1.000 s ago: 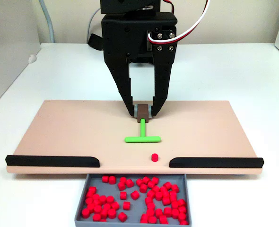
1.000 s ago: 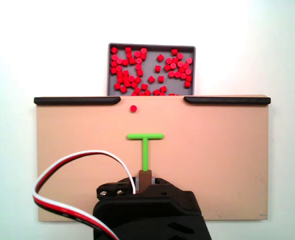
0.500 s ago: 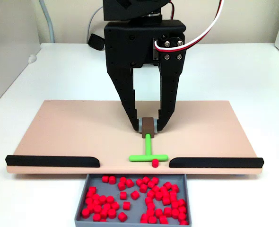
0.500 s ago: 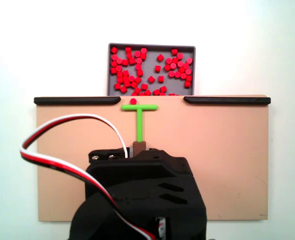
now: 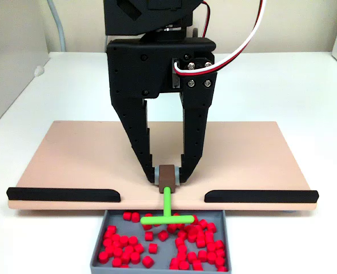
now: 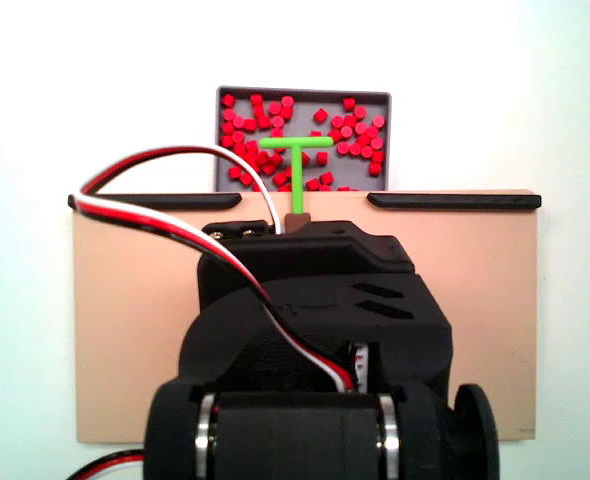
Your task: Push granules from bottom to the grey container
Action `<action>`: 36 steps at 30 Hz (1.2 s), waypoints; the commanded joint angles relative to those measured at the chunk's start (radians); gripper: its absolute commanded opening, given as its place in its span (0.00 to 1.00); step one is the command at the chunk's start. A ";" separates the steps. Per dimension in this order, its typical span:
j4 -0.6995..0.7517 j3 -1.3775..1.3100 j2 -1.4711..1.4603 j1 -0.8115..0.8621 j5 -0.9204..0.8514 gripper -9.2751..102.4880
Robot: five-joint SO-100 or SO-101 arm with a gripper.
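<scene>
My black gripper (image 5: pixel 168 180) is shut on the brown handle block of the green T-shaped pusher (image 5: pixel 167 216) at the tan board's front edge, between the two black strips. The pusher's crossbar (image 6: pixel 298 144) reaches out over the grey container (image 5: pixel 97 245) (image 6: pixel 218 96). Many red granules (image 5: pixel 183 240) (image 6: pixel 265 130) lie inside the container in both fixed views. I see no granule on the board; the arm covers much of the board in a fixed view (image 6: pixel 305 340).
The tan board (image 5: pixel 71 160) (image 6: pixel 475 300) lies on a white table. Black strips (image 5: pixel 63 194) (image 5: pixel 261 196) line its front edge on both sides of the gap. A red, white and black cable (image 6: pixel 165 190) loops off the arm.
My gripper moved the pusher forward across the board, through the gap and over the container. The single red granule on the board went ahead of the crossbar and is gone from the board.
</scene>
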 commanded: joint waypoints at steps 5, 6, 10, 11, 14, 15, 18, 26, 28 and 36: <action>0.034 0.000 0.101 0.012 -0.029 0.08; 0.046 0.000 0.121 0.015 -0.035 0.08; 0.123 -0.002 0.206 0.023 -0.057 0.08; 0.149 -0.002 0.229 0.023 -0.061 0.08; 0.241 -0.002 0.302 0.025 -0.071 0.08; 0.272 -0.002 0.327 0.025 -0.072 0.08; 0.364 -0.002 0.400 0.021 -0.072 0.08; 0.505 0.137 0.638 0.029 -0.087 0.08; 0.505 0.199 0.707 0.035 -0.098 0.08; 0.505 0.307 0.810 0.028 -0.060 0.08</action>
